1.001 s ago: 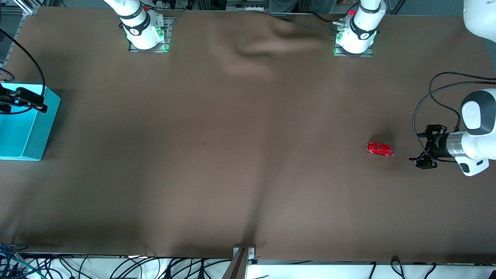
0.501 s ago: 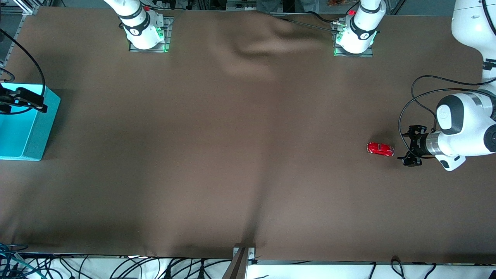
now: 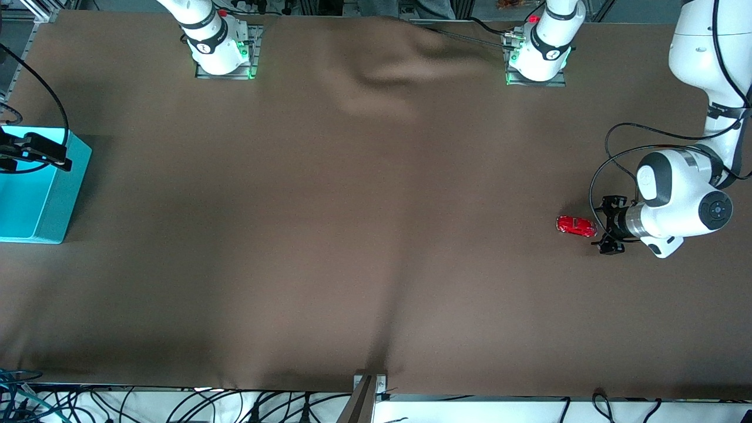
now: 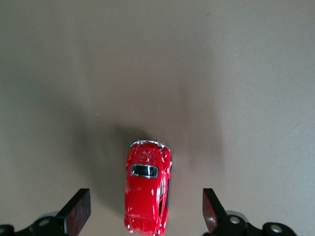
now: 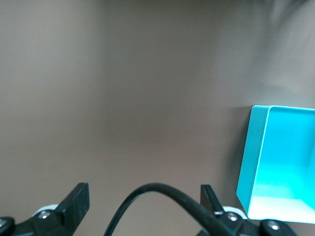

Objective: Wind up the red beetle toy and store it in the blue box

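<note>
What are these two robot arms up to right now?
The left gripper has slid in low, fingers open, right beside the red beetle toy on the brown table, lined up on it but not yet touching. The right gripper, also open, waits at the blue box at the right arm's end of the table.

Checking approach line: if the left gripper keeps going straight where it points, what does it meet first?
Most likely the small glossy red beetle toy car. The left gripper is open beside it, and the wrist view shows the car between the fingers. Its height above the brown table cloth is unclear.
</note>
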Robot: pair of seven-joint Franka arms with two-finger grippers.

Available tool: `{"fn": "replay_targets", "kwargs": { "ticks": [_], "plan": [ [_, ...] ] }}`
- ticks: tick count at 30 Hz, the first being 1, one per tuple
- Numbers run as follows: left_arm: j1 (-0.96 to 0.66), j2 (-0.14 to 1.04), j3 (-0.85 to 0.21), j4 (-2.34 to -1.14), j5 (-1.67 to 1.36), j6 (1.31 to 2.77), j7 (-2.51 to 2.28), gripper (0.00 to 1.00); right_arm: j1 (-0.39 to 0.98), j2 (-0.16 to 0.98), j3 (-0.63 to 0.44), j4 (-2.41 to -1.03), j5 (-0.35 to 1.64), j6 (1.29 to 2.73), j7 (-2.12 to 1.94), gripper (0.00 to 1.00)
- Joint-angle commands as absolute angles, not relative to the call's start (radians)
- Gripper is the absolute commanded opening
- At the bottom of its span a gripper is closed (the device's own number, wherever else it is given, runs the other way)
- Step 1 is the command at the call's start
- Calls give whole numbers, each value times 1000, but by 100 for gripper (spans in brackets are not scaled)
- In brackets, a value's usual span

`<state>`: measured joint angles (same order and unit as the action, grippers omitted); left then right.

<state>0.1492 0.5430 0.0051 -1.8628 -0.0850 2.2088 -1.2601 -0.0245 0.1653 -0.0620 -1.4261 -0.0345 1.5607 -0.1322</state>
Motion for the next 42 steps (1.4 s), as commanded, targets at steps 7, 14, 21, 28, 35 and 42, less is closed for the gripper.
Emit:
{"fn": "replay_targets", "kwargs": {
  "ticks": [7, 14, 21, 28, 35, 42],
  "plan": [
    [146, 583, -12, -1862, -140, 2273, -1278, 100, -34, 173, -60, -1404, -12, 1557, -149, 100],
    [144, 600, -14, -1862, -140, 2278, -1278, 100, -34, 173, -60, -1404, -12, 1557, -149, 100],
    [144, 612, -12, -1861, -140, 2278, -1278, 72, -34, 173, -60, -1404, -12, 1557, -149, 100],
    [144, 611, -12, -1855, -137, 2275, -1276, 0, -34, 173, -61, -1404, -12, 1557, -149, 100],
    [127, 601, -15, -1841, -140, 2267, -1299, 0, -34, 173, -60, -1404, -12, 1557, -149, 100],
    [107, 589, -89, -1827, -140, 2260, -1394, 0, -34, 173, -60, -1404, -12, 1557, -149, 100]
  ]
}}
